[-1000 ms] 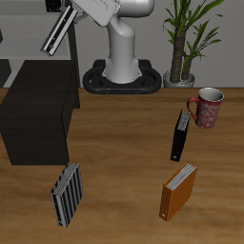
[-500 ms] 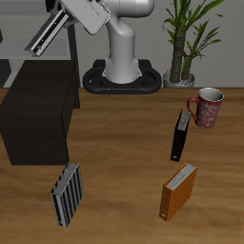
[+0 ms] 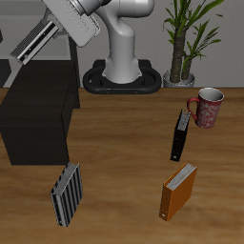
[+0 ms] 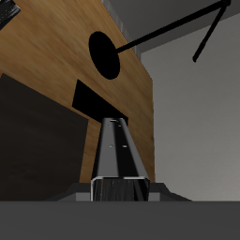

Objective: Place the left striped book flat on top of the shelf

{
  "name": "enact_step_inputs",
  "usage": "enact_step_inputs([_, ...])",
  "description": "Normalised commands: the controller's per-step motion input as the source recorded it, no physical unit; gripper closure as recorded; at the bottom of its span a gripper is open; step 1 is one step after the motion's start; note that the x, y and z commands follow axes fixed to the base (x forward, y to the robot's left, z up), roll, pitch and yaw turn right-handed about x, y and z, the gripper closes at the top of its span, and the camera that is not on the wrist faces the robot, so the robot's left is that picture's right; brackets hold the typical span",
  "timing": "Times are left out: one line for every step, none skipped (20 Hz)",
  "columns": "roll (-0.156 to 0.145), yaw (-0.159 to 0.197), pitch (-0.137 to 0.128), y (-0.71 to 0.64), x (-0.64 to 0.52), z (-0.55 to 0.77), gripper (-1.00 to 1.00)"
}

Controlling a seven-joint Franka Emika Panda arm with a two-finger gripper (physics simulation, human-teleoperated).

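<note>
Gripper [image 3: 17, 57] jaws in sight at the wrist, and edges trimming plenty

In the exterior view the held striped book [image 3: 36, 40] masks the fingertips, so the grip can't be read; in the wrist view the book [image 4: 119, 159] fills the middle and the fingers show on either side of it. The shelf [image 3: 33, 110] runs off the frame's side, the plant [image 3: 186, 38] loses its top, and the mug's [image 3: 206, 107] pattern is too small to make out.

We see a white arm [image 3: 122, 43]: smooth glossy rounded shells, thick column rising from a black base plate [image 3: 119, 80] with rounded corners. Wrist housing is light grey-white and boxy with dark seams. In the wrist view the gripper [image 4: 119, 187] body is dark grey and flat-fronted. No cables, screws or markings we can make out.
</note>
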Motion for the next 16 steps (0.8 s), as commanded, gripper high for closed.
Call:
enact_step_inputs([-0.246,-0.048,-0.045,-0.53,0.16,-0.08,1.0])
enact_step_inputs([-0.062,-0.016,0.046,-0.18,0.13,-0.1,1.0])
enact_step_inputs([-0.047,0.012,0.044,-0.21,0.2,-0.14,1.0])
enact_step_inputs([-0.14,-0.038,-0.035,-0.14,0.06,-0.04,1.0])
enact_step_inputs([0.025,0.011,0.013,-0.03,0.22,-0.14,1.0])
enact_step_inputs([-0.077,0.007,0.041,-0.02,0.16,-0.15,1.0])
enact_step_inputs([-0.04,-0.013,0.029,0.02,0.16,-0.17,1.0])
enact_step_inputs([-0.003,0.021,0.006,-0.02,0.27,-0.26,1.0])
enact_step_inputs([-0.023,-0.002,0.081,-0.03,0.17,-0.24,1.0])
enact_step_inputs([-0.05,0.032,0.013,-0.03,0.18,-0.3,1.0])
enact_step_inputs([0.003,0.008,0.017,0.16,0.05,-0.14,1.0])
enact_step_inputs([0.071,0.044,0.151,-0.03,0.42,-0.59,1.0])
enact_step_inputs([-0.047,-0.003,0.012,0.04,0.06,-0.12,1.0])
enact_step_inputs([0.071,0.02,0.009,0.32,0.13,-0.21,1.0])
enact_step_inputs([-0.039,0.03,0.047,-0.02,0.27,-0.34,1.0])
enact_step_inputs([0.004,0.021,0.016,0.15,0.09,-0.09,1.0])
